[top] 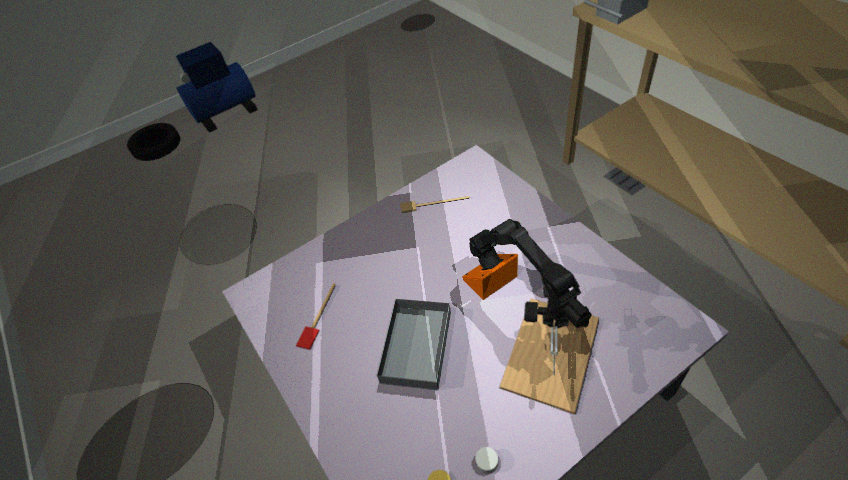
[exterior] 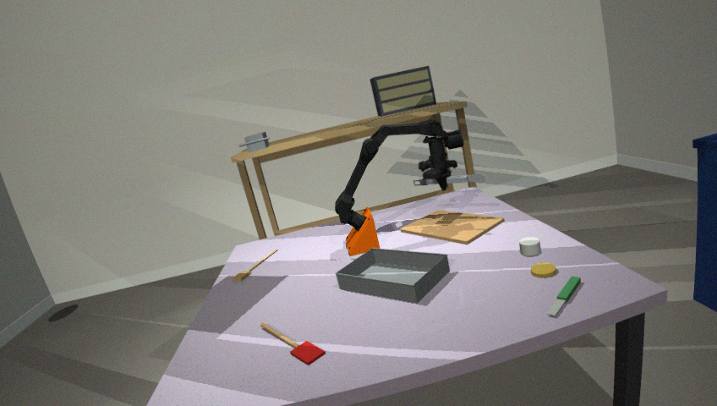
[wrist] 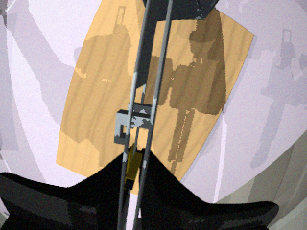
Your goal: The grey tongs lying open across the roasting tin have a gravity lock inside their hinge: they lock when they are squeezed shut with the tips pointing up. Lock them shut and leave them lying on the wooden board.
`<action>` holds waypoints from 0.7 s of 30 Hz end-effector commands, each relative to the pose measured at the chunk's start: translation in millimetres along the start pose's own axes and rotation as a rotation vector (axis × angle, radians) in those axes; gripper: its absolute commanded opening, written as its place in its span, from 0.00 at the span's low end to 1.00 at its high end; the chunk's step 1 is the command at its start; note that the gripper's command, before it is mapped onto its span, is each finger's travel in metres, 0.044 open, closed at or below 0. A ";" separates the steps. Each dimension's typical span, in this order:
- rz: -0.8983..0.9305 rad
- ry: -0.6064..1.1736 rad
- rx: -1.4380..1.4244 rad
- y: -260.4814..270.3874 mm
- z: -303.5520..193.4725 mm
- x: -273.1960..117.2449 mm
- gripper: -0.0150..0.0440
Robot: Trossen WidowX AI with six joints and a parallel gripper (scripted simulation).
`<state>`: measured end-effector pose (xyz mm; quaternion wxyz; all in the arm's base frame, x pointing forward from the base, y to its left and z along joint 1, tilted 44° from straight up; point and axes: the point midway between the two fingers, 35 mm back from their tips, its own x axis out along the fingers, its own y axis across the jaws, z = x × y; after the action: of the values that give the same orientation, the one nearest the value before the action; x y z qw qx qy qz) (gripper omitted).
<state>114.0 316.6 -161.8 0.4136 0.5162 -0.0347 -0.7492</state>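
My gripper (exterior: pixel 443 186) (wrist: pixel 138 152) is shut on the grey tongs (top: pixel 552 343) (exterior: pixel 465 178) (wrist: pixel 158 72). It points down and holds them high above the wooden board (top: pixel 516 380) (exterior: pixel 467 237) (wrist: pixel 76 126). The tongs lie roughly level in the exterior view, sticking out on both sides of the fingers. In the wrist view their two arms run close together, nearly parallel, with a small grey bracket and a yellow piece between or beside them. Whether the lock is engaged does not show. The roasting tin (top: pixel 444 344) (exterior: pixel 374 289) has no tongs across it.
The orange arm base (top: pixel 499 279) (exterior: pixel 369 236) stands behind the gap between tin and board. A white cylinder (top: pixel 486 459) (exterior: pixel 529 247), a yellow disc (exterior: pixel 544 270) and a green-handled tool (exterior: pixel 569 289) lie at one side. A red-headed tool (top: pixel 307 337) (exterior: pixel 308 352) and a wooden tool (top: pixel 408 206) (exterior: pixel 241 276) lie to the left of the tin in the exterior view.
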 end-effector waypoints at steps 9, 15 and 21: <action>0.009 0.134 -0.025 -9.1 -6.4 8.1 0.00; 0.020 0.242 -0.039 -15.1 -9.2 13.2 0.00; 0.029 0.350 -0.050 -20.1 -10.7 17.1 0.00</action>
<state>109.2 317.4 -191.1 0.4364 0.6101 0.0328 -0.6605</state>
